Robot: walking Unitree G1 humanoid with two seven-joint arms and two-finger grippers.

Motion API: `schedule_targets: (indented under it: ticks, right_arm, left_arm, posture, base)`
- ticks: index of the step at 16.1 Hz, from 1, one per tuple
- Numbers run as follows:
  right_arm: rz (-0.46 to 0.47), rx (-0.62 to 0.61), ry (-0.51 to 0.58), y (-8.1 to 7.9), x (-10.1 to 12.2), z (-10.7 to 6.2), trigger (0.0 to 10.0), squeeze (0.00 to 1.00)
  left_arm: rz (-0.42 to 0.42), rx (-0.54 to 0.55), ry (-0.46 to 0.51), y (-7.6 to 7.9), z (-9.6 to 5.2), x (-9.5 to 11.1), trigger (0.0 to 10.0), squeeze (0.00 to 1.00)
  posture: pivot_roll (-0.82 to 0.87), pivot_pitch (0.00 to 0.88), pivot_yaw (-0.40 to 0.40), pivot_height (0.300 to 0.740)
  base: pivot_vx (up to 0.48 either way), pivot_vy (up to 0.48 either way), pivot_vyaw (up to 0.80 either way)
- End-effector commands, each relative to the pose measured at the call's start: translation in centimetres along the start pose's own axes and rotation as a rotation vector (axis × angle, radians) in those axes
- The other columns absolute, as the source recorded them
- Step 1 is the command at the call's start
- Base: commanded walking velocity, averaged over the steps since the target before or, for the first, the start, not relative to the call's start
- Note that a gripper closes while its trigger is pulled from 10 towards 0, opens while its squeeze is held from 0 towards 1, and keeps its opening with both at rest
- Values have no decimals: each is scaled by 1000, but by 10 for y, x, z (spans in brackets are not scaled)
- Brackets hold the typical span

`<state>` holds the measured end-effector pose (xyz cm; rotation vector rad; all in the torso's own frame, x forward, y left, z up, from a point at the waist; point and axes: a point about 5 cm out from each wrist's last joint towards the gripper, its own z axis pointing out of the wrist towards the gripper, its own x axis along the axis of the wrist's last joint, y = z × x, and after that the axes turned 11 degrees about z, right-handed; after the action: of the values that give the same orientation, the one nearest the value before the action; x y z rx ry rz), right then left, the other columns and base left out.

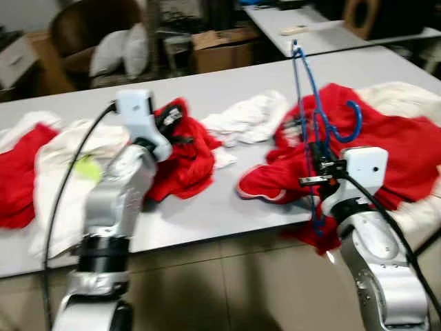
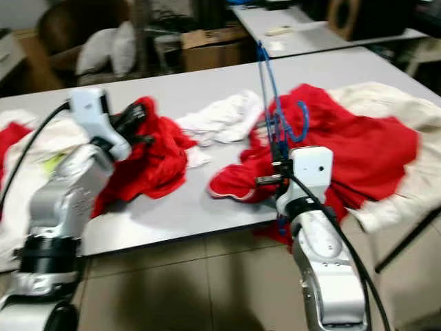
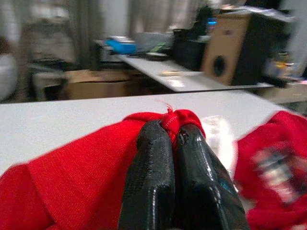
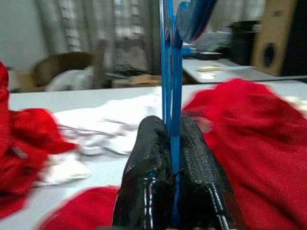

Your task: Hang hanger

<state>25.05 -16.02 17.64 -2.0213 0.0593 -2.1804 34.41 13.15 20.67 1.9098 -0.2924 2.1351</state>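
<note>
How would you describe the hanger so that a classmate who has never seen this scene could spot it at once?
Start at the long grey table strewn with red and white clothes. At its near edge, over the big red garment, the right end effector is shut on the blue hanger, holding it upright. It is the sole thin blue wire shape among soft cloth.

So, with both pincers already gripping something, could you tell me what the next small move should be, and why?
Probably bring the two pincers together. The right pincer is shut on the blue hanger, held upright above the table, and the left pincer is shut on a fold of the red garment. The two are still apart, so the garment cannot go onto the hanger yet.
</note>
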Motion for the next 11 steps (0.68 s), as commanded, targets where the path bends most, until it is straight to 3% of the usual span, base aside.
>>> schedule_targets:
  ticks: [1, 4, 6, 8, 11]
  right_arm:
    - [1, -16, 26, 1, 8, -1, 10000, 0]
    - [12, -46, 8, 1, 5, -11, 10000, 0]
    - [9, -28, 3, 0, 5, -6, 10000, 0]
    - [-2, -1, 2, -1, 7, -2, 10000, 0]
    - [-17, 85, 36, -3, 21, 7, 10000, 0]
  left_arm:
    - [3, 7, 13, 2, 4, 7, 10000, 0]
    - [2, 5, 72, 8, 5, 27, 10000, 0]
    - [8, -7, 123, 11, 6, 38, 10000, 0]
    - [17, -1, 135, 12, 6, 41, 10000, 0]
    - [29, 30, 130, 12, -2, 38, 10000, 0]
  posture:
    - [-169, 0, 151, 740]
    - [-178, 0, 133, 740]
    - [-176, 0, 116, 740]
    - [-180, 0, 118, 740]
    - [-112, 0, 33, 740]
  base:
    - [-341, 0, 0]
    - [-374, 0, 0]
    - [-379, 0, 0]
    - [-381, 0, 0]
    - [-357, 0, 0]
